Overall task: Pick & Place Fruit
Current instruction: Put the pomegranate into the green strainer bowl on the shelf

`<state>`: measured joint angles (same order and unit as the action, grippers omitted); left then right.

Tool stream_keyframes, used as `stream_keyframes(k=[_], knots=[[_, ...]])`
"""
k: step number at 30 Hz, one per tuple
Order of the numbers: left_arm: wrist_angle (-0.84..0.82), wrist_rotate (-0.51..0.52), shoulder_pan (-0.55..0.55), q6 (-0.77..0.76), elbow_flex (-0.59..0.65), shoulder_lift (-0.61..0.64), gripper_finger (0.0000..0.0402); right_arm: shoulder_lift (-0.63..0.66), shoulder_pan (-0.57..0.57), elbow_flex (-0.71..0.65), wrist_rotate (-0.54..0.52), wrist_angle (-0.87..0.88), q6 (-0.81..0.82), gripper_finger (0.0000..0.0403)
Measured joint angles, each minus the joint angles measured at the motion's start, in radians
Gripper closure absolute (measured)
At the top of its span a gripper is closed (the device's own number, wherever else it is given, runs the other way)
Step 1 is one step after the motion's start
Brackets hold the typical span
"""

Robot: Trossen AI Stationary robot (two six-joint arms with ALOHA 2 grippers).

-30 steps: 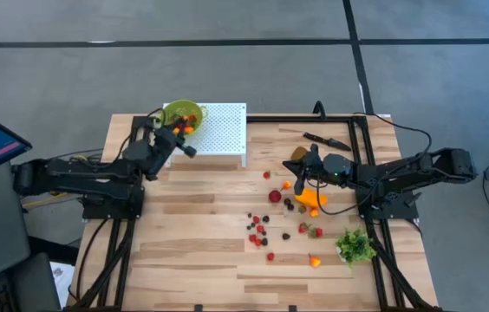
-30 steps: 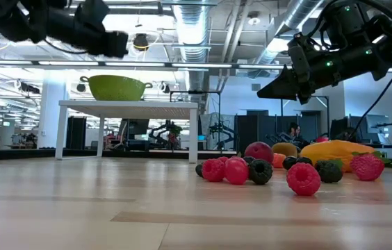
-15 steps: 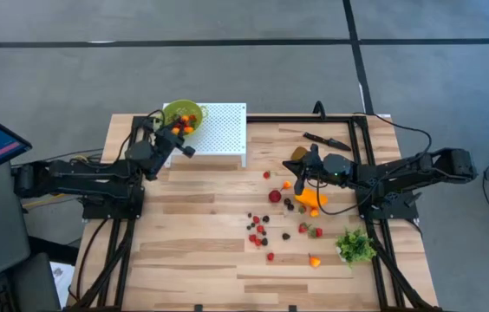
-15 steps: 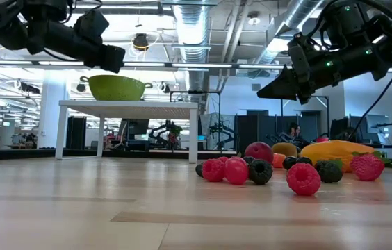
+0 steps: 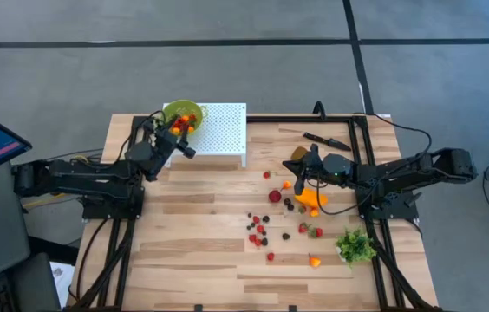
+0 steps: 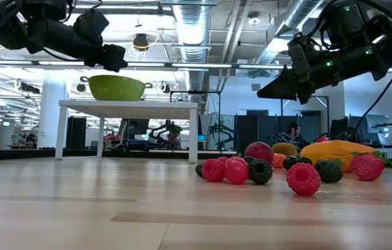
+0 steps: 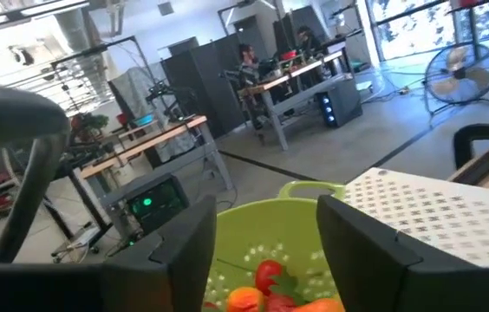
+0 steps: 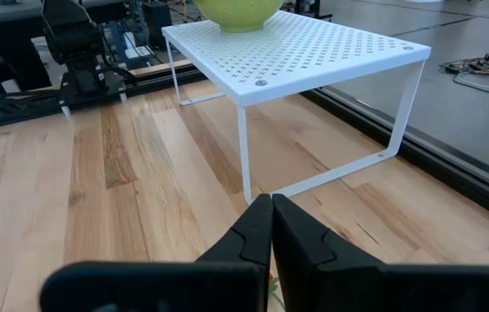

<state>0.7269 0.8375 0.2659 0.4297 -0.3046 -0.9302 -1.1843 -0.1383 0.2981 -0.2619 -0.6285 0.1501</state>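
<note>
while the left end effector (image 7: 266,238) hangs spread over the green colander (image 5: 184,114) at 11 o'clock to drop fruit, the right end effector (image 8: 270,227) waits pressed together.

This is a robotics lab in a big open hall. Exposed silver ducts (image 6: 203,21) and pipes run under the ceiling, dark equipment racks (image 7: 197,74) and long work tables (image 7: 153,147) stand behind, a floor fan (image 7: 466,69) too, and the wooden bench (image 5: 201,225) sits in a black metal frame.
</note>
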Motion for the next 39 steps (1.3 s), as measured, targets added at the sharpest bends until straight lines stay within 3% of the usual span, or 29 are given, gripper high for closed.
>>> stream_keyframes(k=[5, 13, 16, 22, 29, 35, 39], knots=[[0.000, -0.086, -0.089, -0.034, 0.000, 0.000, 0.0206, 0.000, 0.000, 0.000, 0.000, 0.000, 0.000, 0.0397], [-0.007, -0.584, -0.270, -0.259, 0.000, -0.015, 0.0217, 0.000, 0.000, 0.000, 0.000, 0.000, 0.000, 0.0397], [-0.036, -0.694, -0.340, -0.279, 0.000, -0.066, 0.0222, 0.000, 0.000, 0.000, 0.000, 0.000, 0.000, 0.0397], [-0.043, -0.722, -0.467, -0.281, 0.000, -0.278, 0.0225, 0.000, 0.000, 0.000, 0.000, 0.000, 0.000, 0.0397], [-0.028, -0.722, -0.521, -0.349, 0.000, -0.498, 0.0225, 0.000, 0.000, 0.000, 0.000, 0.000, 0.000, 0.0397], [-0.023, -0.720, -0.524, -0.466, 0.000, -0.550, 0.0225, 0.000, 0.000, 0.000, 0.000, 0.000, 0.000, 0.0397], [-0.023, -0.715, -0.523, -0.457, 0.000, -0.533, 0.0225, 0.000, 0.000, 0.000, 0.000, 0.000, 0.000, 0.0397]])
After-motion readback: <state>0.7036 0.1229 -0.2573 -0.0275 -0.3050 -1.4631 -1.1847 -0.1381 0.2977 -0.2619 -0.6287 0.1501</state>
